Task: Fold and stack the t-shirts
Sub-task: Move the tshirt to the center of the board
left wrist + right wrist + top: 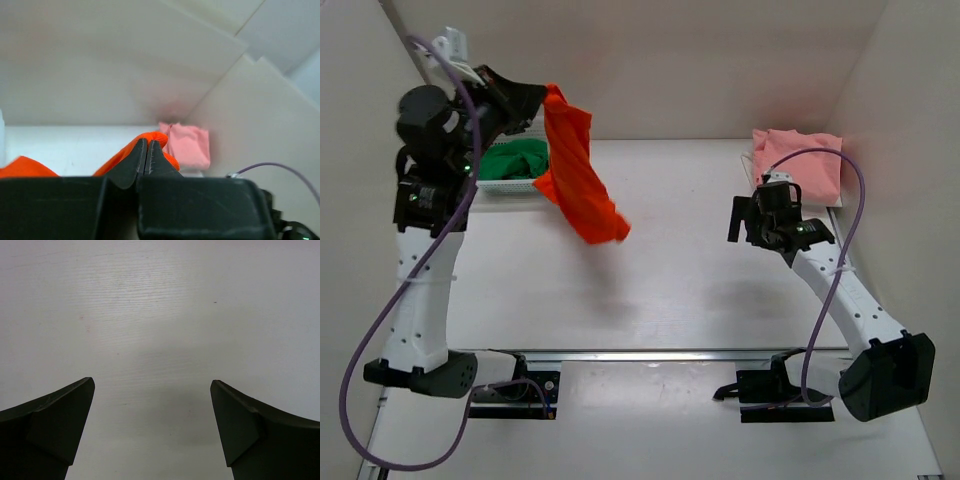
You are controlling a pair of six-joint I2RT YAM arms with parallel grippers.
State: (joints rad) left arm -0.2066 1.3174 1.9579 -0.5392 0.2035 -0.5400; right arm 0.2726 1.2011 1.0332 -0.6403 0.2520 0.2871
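My left gripper is raised high at the back left and shut on the bright orange-red t-shirt, which hangs down from it above the table. In the left wrist view the fingers pinch an orange fold. The green t-shirt lies in the white mesh basket at the back left. The pale pink t-shirt lies folded at the back right; it also shows in the left wrist view. My right gripper is open and empty, just in front of the pink shirt, over bare table.
White walls enclose the table at the back and both sides. A purple cable loops off the right arm. A metal rail runs along the near edge between the arm bases.
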